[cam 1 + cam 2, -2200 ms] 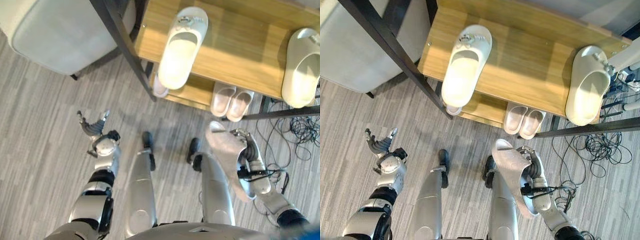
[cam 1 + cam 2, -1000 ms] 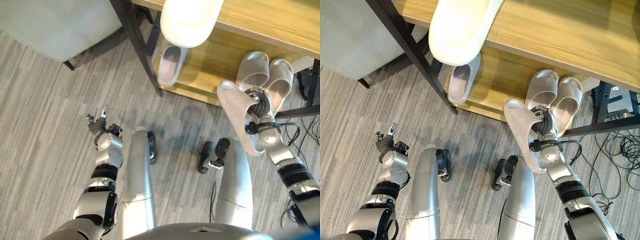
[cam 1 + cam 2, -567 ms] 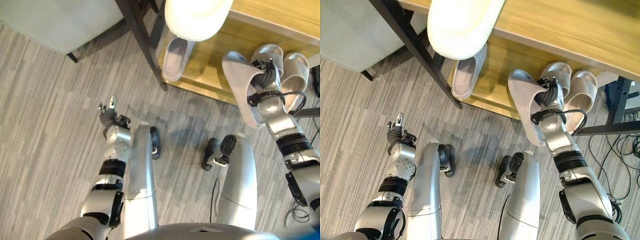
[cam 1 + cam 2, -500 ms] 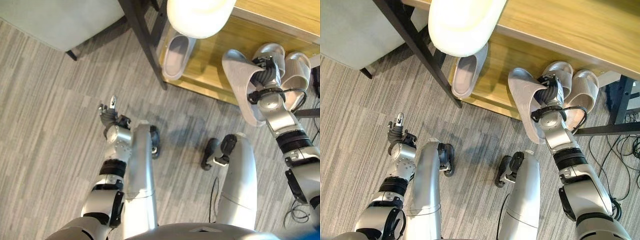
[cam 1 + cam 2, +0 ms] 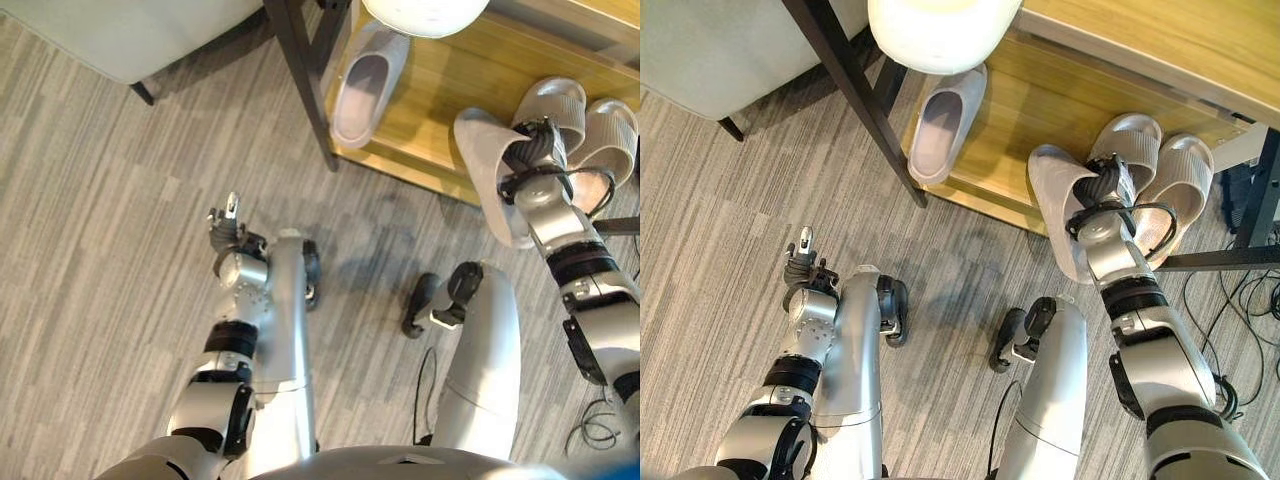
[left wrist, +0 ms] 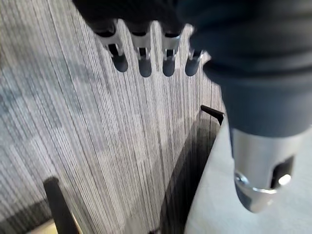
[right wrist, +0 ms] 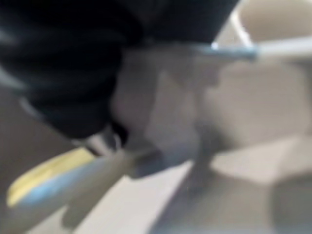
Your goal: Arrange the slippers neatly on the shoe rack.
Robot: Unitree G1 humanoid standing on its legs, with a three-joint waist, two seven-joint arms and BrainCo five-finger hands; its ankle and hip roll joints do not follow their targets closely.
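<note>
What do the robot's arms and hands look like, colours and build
Both arms are silver-grey metal segments with black bands at the joints. The left hand and right hand have a dark ribbed cover over the back and wrist, and silver fingers ending in dark rounded tips, with a thicker silver thumb set apart. A thin black cable loops beside the right wrist.

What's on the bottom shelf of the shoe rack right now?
On the bottom shelf lie a single grey slipper at the left and a beige pair at the right. The right robot hand holds another slipper at its front edge. The shelf's back is hidden under the upper board.
</note>
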